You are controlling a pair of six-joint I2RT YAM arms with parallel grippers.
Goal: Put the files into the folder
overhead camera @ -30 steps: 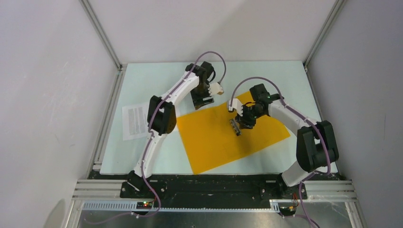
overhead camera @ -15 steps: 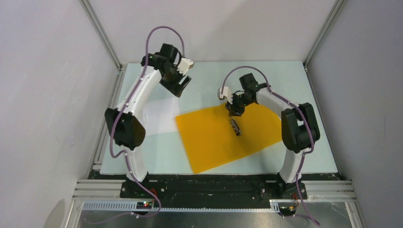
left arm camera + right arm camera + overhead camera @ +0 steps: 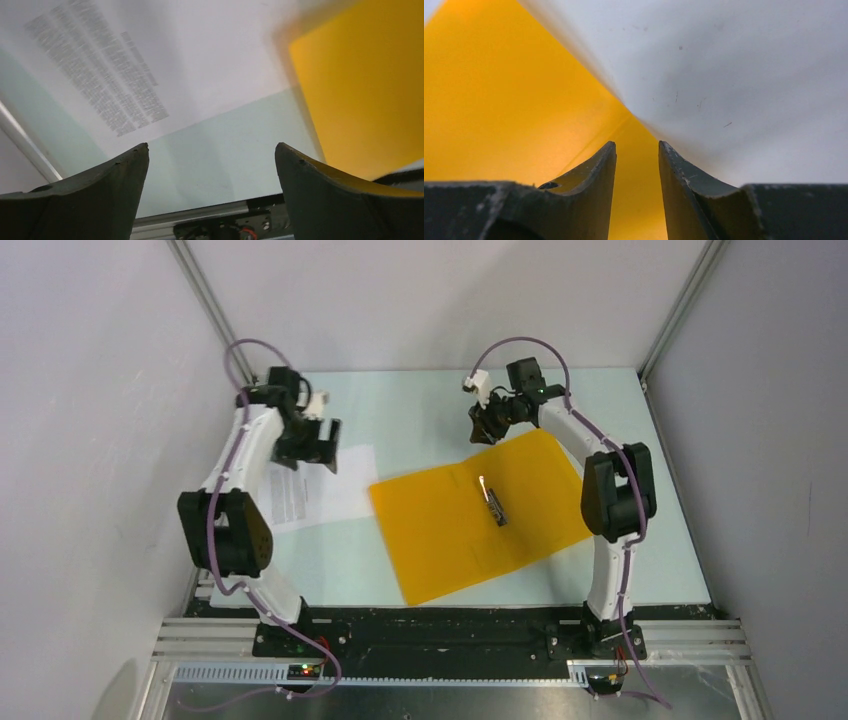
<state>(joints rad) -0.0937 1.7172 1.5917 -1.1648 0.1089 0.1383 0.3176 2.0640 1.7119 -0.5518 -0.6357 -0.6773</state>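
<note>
The folder [image 3: 450,540] is laid open and flat at the middle of the pale green table [image 3: 420,410], turned at an angle. A metal clip [image 3: 493,503] is seen along the fold on its inner face. The files [image 3: 340,495] are lying outside the folder, flat on the table to its left, printed side up. Their right edge reaches the folder's left corner, but whether the two overlap cannot be told.

The left gripper [image 3: 322,455] is held above the far edge of the files. Its fingers [image 3: 115,185] are spread wide, with only table and paper seen between them. The right gripper [image 3: 485,430] is placed at the folder's far edge. Its fingers [image 3: 594,170] are set a narrow gap apart, with the orange sheet seen through the gap.
</note>
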